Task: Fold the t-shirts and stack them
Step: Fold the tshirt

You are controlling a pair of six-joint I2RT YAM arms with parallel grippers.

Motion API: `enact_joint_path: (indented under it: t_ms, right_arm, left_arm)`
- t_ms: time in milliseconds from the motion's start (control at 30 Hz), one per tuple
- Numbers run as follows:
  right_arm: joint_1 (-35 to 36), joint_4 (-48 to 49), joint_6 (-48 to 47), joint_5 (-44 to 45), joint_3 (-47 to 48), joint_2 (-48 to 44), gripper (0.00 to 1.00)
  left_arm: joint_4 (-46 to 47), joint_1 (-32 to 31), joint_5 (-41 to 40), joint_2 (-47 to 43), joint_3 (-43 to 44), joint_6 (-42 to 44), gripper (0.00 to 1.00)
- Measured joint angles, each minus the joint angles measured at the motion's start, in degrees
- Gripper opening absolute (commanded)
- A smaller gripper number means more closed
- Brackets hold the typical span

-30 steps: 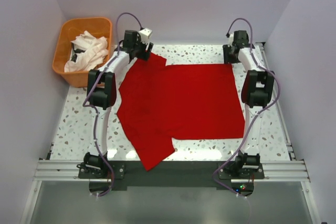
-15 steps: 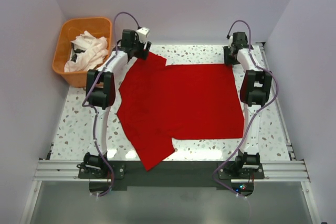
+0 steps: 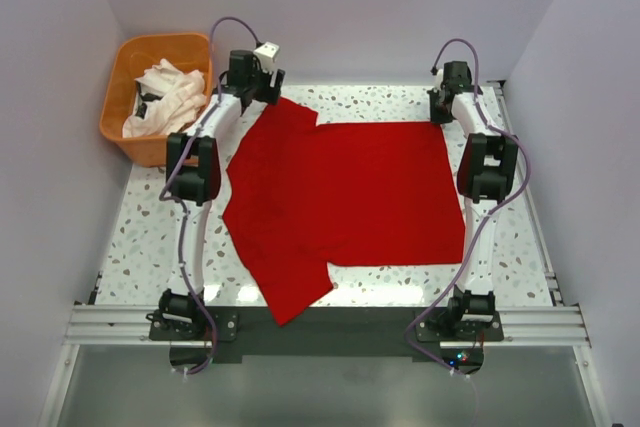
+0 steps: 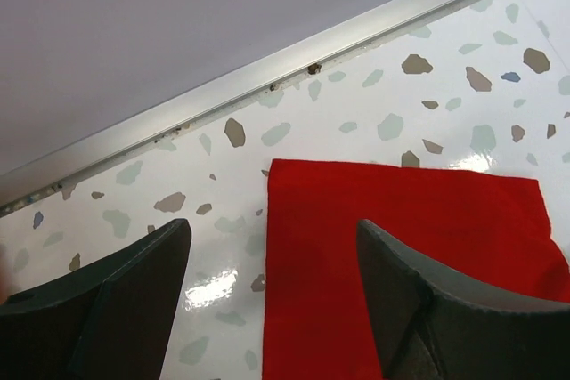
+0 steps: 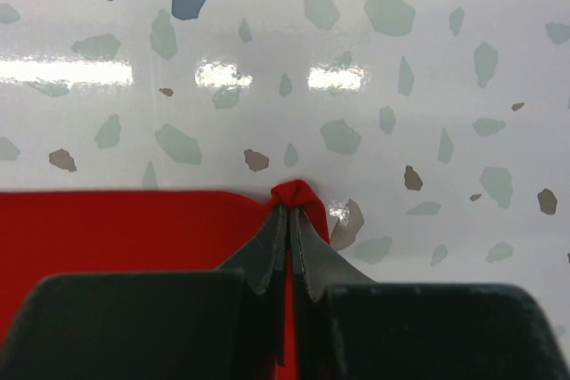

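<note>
So the bright red cloth t-shirt (image 3: pixel 340 197) is spread out flat on the white speckled tabletop (image 3: pixel 150 237). It takes up most of the middle, and one sleeve reaches almost to the near edge, between the two arm bases.

Further back, both arms are stretched out to the shirt's far side. The right gripper (image 5: pixel 289 213) has its jaws pinched tight on the far right corner of the shirt, and a little nub of red cloth pokes out past the tips. The left gripper (image 4: pixel 273 229) is spread wide and holds nothing. It hangs over the corner of the far left sleeve, one finger over bare table and the other over red cloth. The tips don't touch down.

Just behind that is the metal rail (image 4: pixel 267 77) along the table's back edge. Off at the far left corner sits the orange plastic basket (image 3: pixel 115 117), with the white cloth t-shirts (image 3: pixel 170 97) crumpled inside.
</note>
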Motion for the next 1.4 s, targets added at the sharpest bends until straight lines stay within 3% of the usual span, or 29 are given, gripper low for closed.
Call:
enact_joint_path:
  t_ms: [367,700,833,867,933,1000,1267,1400]
  right_arm:
    - [-0.04,-0.37,-0.04,-0.2,0.15,0.02,0.0]
    - [-0.09,-0.55,-0.11,-0.39,0.15,0.02,0.0]
    - [-0.11,-0.57,-0.28,-0.46,0.17,0.02,0.0]
    - [-0.11,-0.57,-0.31,-0.48,0.17,0.02,0.0]
    - [-0.11,-0.57,-0.44,-0.61,0.17,0.0,0.0]
    - [-0.11,-0.57,-0.52,-0.7,0.17,0.0,0.0]
    - [-0.46,-0.55,-1.36,-2.23,-0.07,-0.39,0.0]
    - [-0.7,0.04,-1.7,-4.24,-2.21,-2.34,0.0]
  left_arm:
    - [0.98,0.0,-2.43,9.07,4.76,-0.44,0.75]
    - [1.49,0.11,0.09,10.14,6.08,-0.61,0.57]
    - [1.44,0.15,2.64,10.27,6.08,-0.98,0.39]
    - [1.38,0.15,3.37,10.38,6.21,-1.11,0.25]
    - [1.27,0.2,4.87,10.8,6.8,-1.33,0.16]
    - [1.51,0.24,5.95,11.04,7.02,-1.64,0.0]
    - [4.92,1.33,8.26,10.58,6.1,-3.04,0.0]
    - [9.55,2.69,10.97,6.34,-0.37,-3.85,0.0]
